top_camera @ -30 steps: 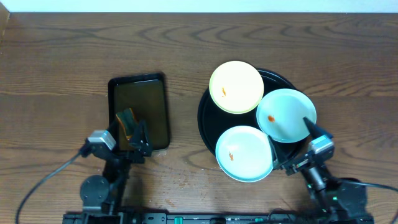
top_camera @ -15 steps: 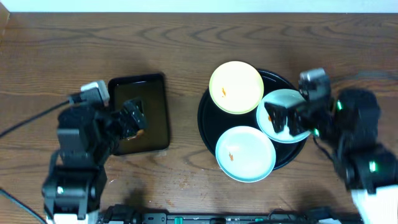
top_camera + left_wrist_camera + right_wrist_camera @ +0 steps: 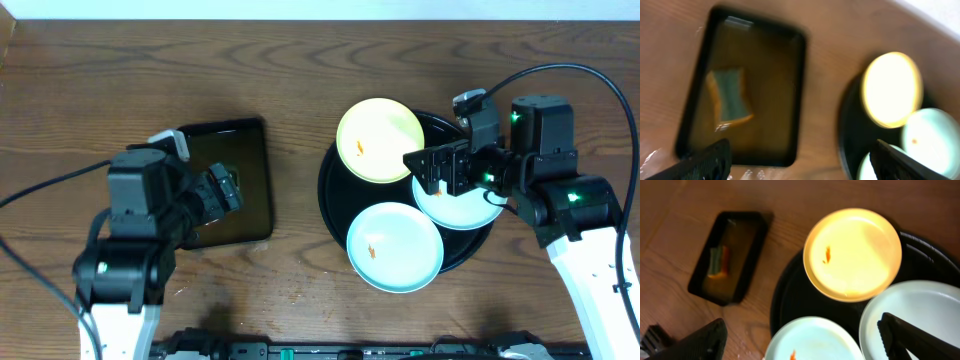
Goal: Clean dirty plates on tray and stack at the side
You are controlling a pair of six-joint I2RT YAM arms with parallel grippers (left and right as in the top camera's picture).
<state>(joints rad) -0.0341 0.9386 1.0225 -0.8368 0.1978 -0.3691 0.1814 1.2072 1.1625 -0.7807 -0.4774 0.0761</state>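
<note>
The desk (image 3: 300, 60) is brown wood-grain. Beneath the wide-open right hand (image 3: 426, 172), a glossy round black tray (image 3: 330, 195) bears three smooth shallow plates (image 3: 395, 250). Beneath the wide-open left hand (image 3: 226, 190) lies a rectangular dish (image 3: 220, 126).

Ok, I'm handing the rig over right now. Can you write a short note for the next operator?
Left gripper: open, empty, above the small rectangular tray holding the sponge.
Right gripper: open, empty, over the left edge of the right mint plate.
Yellow plate, front mint plate and right mint plate all sit on the black tray.
Done: nothing; orange specks show, no plate stacked.
Left: wipe each plate, stack them on the table.
</note>
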